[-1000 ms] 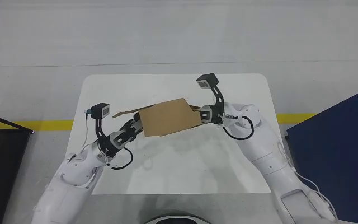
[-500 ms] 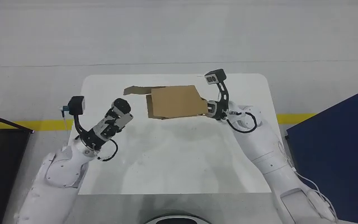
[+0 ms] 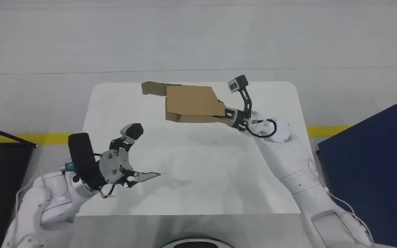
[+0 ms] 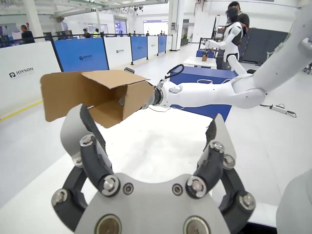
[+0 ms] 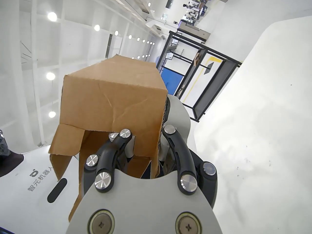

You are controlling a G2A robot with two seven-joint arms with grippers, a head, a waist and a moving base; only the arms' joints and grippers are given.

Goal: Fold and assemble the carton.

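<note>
Top view: carton (image 3: 192,102) gripped on the right, open mouth turned to the free left jaws

Nearest the robot, over the near left part of the counter (image 3: 248,180): left gripper (image 3: 138,154), jaws spread wide and holding nothing. Same splayed stance in the left wrist view, left gripper (image 4: 146,122) aimed up the counter towards the carton. Sits well apart from it, with bare surface between.

Farther out, by the far edge and around the middle: the carton, a brown tube squared up into a box shape, apparently lifted clear of the counter. Long axis across the counter, from the right arm's end towards the far left corner. Open mouth at the left end, facing the left wrist camera, interior plainly visible. One flap (image 3: 154,88) unfolded, jutting past the mouth on the far left side.

At the carton's right end: right gripper (image 3: 228,115), jaws clenched on one side wall, a finger on either face of the cardboard, clearest in the right wrist view. Loose flaps beside the jaws at that end too.

By this layout, probably a hold with the right and folding work for the left. Unfolded flap ahead of the left jaws and off to the far left, so first a reach forward across the counter. Some risk of twisting the carton in its one-wall grip with any push off the long axis.
</note>
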